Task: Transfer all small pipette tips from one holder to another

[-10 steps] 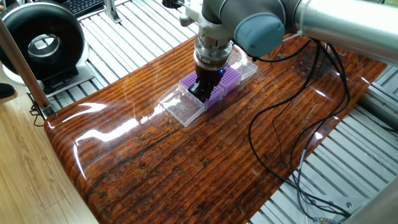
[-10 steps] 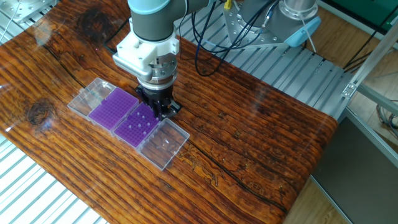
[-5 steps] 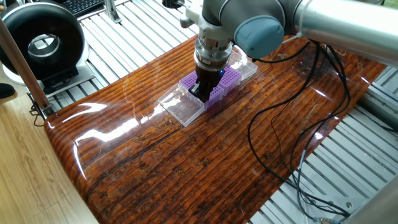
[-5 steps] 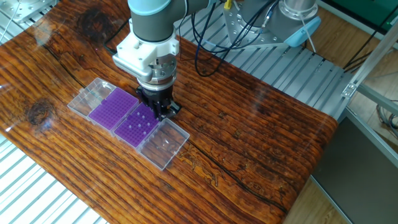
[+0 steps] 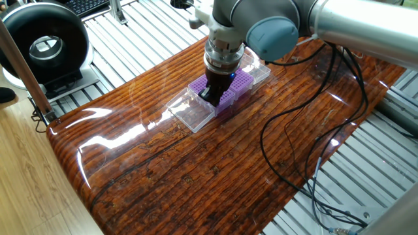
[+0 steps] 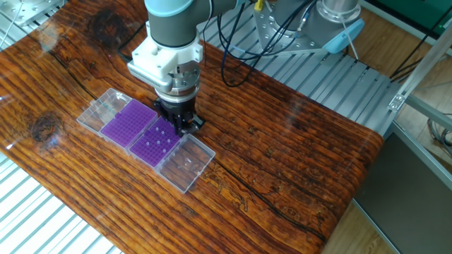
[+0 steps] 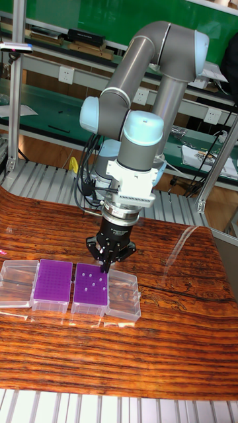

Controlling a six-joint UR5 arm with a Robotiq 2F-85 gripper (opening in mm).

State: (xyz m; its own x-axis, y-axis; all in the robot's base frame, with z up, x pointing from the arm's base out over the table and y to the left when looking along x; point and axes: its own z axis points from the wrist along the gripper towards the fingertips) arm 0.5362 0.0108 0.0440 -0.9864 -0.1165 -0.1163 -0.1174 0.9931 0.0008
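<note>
Here we see a glossy, dark wood-grain table set on a bed of ribbed metal slats. In the tall fixed view a green wall and workbenches stand behind the arm, and in one fixed view a round black fan-like unit sits off the table's corner. Black cables trail across the wood.

The two purple racks lie side by side, touching or nearly so, each in a clear box whose open lid lies flat on the outer side, so the whole set forms one long row. In the other fixed view that row runs diagonally from upper left to lower right. The far rack shows a plain grid; the near rack carries a scatter of small pale tips standing in its holes. A clear lid lies just beside it.

The gripper points straight down over the near rack's edge on the arm's side, its black fingers close together and low at the grid. We cannot tell whether they pinch a tip or touch the rack.
</note>
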